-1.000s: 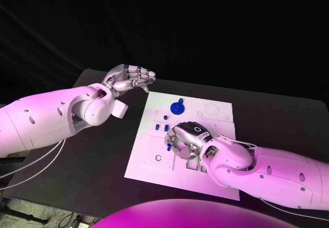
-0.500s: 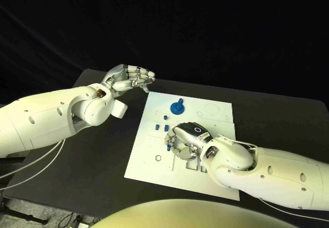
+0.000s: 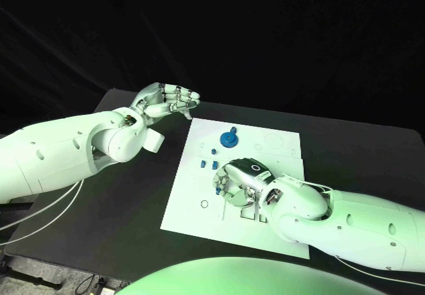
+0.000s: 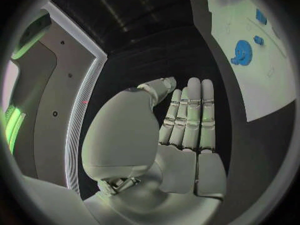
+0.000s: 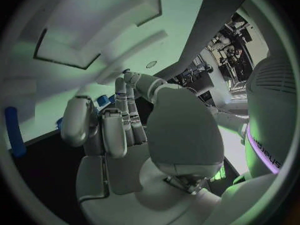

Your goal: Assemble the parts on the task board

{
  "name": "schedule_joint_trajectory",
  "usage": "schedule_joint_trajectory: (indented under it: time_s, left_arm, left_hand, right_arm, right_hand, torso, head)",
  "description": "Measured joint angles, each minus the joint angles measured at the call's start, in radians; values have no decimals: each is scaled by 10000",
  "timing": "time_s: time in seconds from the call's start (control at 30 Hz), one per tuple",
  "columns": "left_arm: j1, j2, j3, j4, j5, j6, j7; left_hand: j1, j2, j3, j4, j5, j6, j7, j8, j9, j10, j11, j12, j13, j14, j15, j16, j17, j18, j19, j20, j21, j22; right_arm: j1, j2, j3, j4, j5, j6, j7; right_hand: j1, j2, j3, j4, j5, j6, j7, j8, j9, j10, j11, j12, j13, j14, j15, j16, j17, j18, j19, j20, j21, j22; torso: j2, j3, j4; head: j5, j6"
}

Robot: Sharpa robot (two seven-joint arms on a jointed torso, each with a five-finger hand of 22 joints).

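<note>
The white task board lies in the middle of the black table. A blue gear stands near its far edge and shows again as the gear. Small blue parts lie on the board beside my right hand. That hand hovers well above the board with its fingers curled down. A bit of blue shows between them; whether it is held is unclear. A blue peg lies off to one side. My left hand hangs above the table's far left corner, fingers curled together, holding nothing.
The board has empty slots and round holes near its front left. Bare black table stretches left of the board. My right forearm covers the board's near right corner.
</note>
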Motion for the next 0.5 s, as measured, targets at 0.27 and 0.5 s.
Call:
schedule_joint_trajectory:
  time_s: [0.27, 0.5]
  left_arm:
    - [0, -12, 0, 2, 0, 0, -5]
    - [0, -22, 0, 4, 0, -1, -10]
  left_hand:
    - [0, 0, 0, 0, 0, 0, 0, 0, 0, 0, 0, 0, 0, 0, 0, 0, 0, 0, 0, 0, 0, -1]
    - [0, 0, 0, 0, 0, 0, 0, 0, 0, 1, 0, 0, 0, 0, 0, 0, 1, 0, 0, 0, 0, 9]
  right_arm:
    - [0, -22, 0, 54, 24, 49, 1]
    - [0, -110, -1, 159, 35, 55, 1]
  right_hand:
    - [-90, -90, -85, 82, 0, -101, 30, -48, -11, -86, 54, -83, -19, 36, 36, 32, -17, 0, 0, 0, -37, 0]
    - [-141, -141, -165, 108, 0, -101, 30, -87, -11, -86, 54, -89, -28, 36, 36, 31, -67, 0, 0, 0, -37, -1]
  torso:
    - [1, 0, 0]
    - [1, 3, -1]
  head:
    - [-6, -2]
    - [-10, -12]
